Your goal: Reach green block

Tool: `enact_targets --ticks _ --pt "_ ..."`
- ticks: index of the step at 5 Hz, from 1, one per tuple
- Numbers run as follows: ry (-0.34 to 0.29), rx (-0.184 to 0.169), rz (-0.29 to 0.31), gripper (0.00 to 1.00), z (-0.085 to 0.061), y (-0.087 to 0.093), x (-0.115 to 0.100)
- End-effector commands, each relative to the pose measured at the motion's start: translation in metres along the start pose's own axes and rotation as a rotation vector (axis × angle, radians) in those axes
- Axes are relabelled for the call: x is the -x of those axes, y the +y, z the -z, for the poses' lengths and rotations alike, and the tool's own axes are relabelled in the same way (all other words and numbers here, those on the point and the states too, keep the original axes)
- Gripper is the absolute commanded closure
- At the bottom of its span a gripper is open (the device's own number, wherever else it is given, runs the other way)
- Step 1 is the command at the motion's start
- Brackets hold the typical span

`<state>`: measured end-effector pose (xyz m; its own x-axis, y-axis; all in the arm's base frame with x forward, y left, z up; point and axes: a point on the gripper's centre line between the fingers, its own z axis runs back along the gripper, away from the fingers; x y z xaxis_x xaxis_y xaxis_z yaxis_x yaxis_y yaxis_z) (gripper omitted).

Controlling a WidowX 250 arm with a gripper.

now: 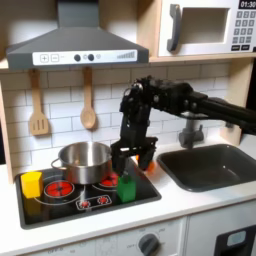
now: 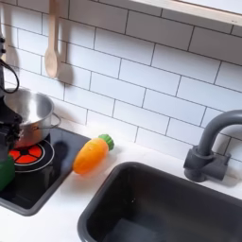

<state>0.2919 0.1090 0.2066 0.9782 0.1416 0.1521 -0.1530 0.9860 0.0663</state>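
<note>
In the first exterior view the small green block stands upright on the stove top, at its front right. My gripper hangs open just above the block, one finger down on either side of its top, not touching it as far as I can tell. In the second exterior view the green block shows at the left edge, with a dark part of the gripper above it.
A steel pot sits on the back burner, left of the gripper. A yellow block stands at the stove's left. An orange carrot toy lies between stove and sink. The faucet rises behind.
</note>
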Motion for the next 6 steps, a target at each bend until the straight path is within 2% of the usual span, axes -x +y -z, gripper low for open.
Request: enact_targets --ticks 1,3,4,6 --pt "0.022 0.011 0.016 0.00 0.011 0.002 -0.003" --pt "0.019 0.006 0.037 0.00 0.013 0.001 -0.005" --pt "0.018 -0.002 0.030 0.00 0.013 0.002 -0.006" --pt "0.029 0.004 0.013 0.00 0.023 0.000 -0.011"
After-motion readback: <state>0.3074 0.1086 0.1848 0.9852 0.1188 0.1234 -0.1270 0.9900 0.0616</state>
